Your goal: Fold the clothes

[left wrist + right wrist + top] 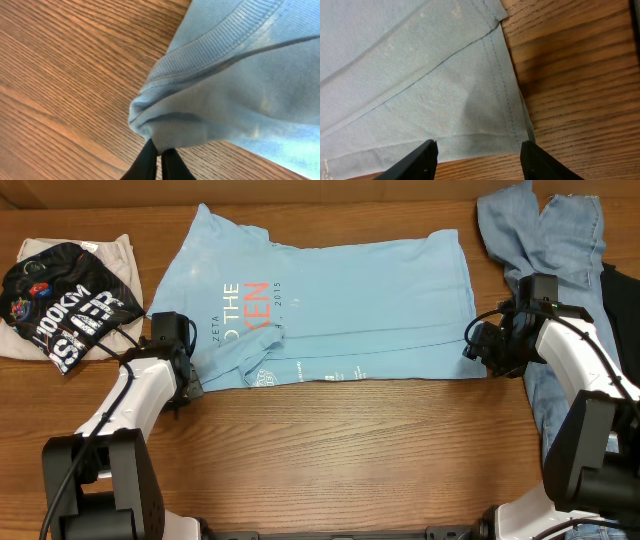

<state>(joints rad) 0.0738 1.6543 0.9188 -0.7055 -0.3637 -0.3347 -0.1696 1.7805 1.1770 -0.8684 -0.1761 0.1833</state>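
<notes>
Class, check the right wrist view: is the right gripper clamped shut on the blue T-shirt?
No, the right gripper has its fingers wide apart, with the hem corner of the T-shirt lying flat on the table between them.

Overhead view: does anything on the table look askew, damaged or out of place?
Nothing is spilled or damaged. The light blue T-shirt lies slightly askew, bunched at its left end where the left gripper pinches it. The jeans on the right and the black shirt on the left lie crumpled.
</notes>
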